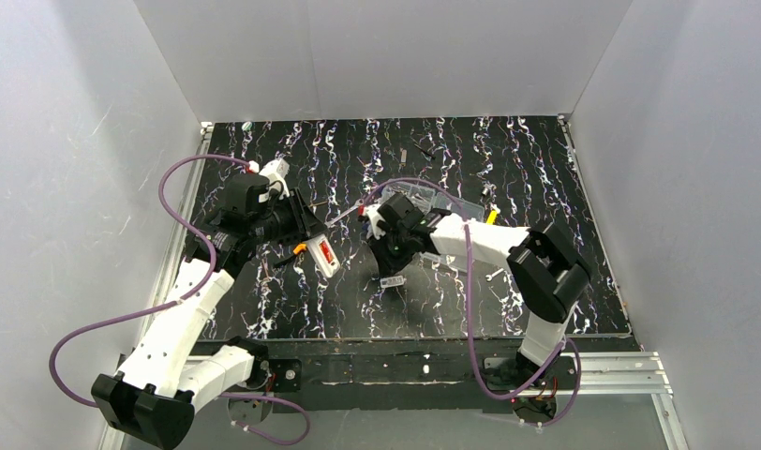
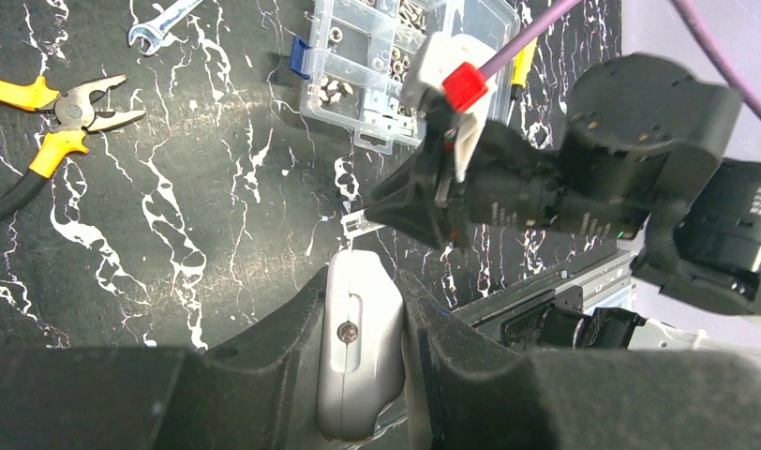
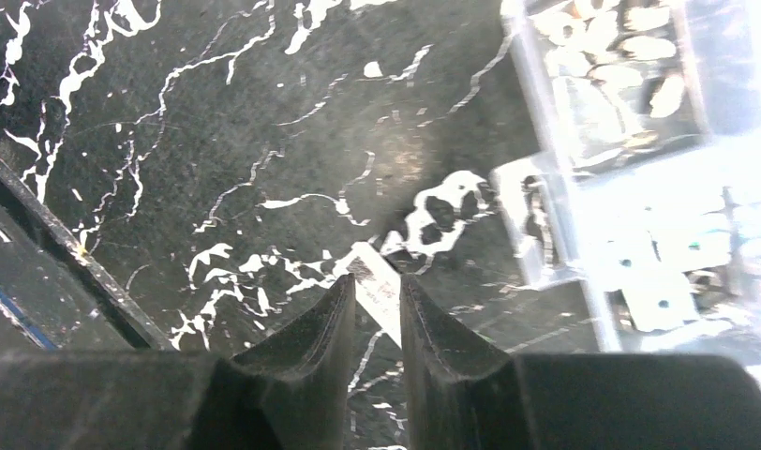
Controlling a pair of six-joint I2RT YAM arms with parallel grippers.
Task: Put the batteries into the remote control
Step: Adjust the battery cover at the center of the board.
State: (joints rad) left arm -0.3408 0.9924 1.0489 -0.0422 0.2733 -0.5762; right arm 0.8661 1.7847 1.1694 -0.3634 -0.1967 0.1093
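Black tabletop (image 1: 545, 169) with white marbling, boxed in by plain white walls. Left hand (image 2: 363, 286) is clamped tight across the remote control (image 2: 358, 375), holding it off the surface left of centre, tilted, one end towards the right arm. Right hand (image 3: 377, 279) is low over the middle of the tabletop with its fingers only a little apart. They straddle a small white piece (image 3: 369, 262) that lies flat on the surface, with no grip evident. A clear box (image 1: 447, 202) of small parts sits just beyond, pliers (image 2: 67, 117) and a wrench (image 2: 166, 21) farther off. The step looks like closing up: remote presented, batteries already in, cover not yet on. The batteries can be made out in the overhead view. The next move likely calls for the right hand to pick up the small piece, the battery cover, and bring it to the recess while the left holds steady. The remote is slim and white. The overhead view shows a reddish-brown patch on its upper face, and the wrist view shows a pale face with a slot and one screw.
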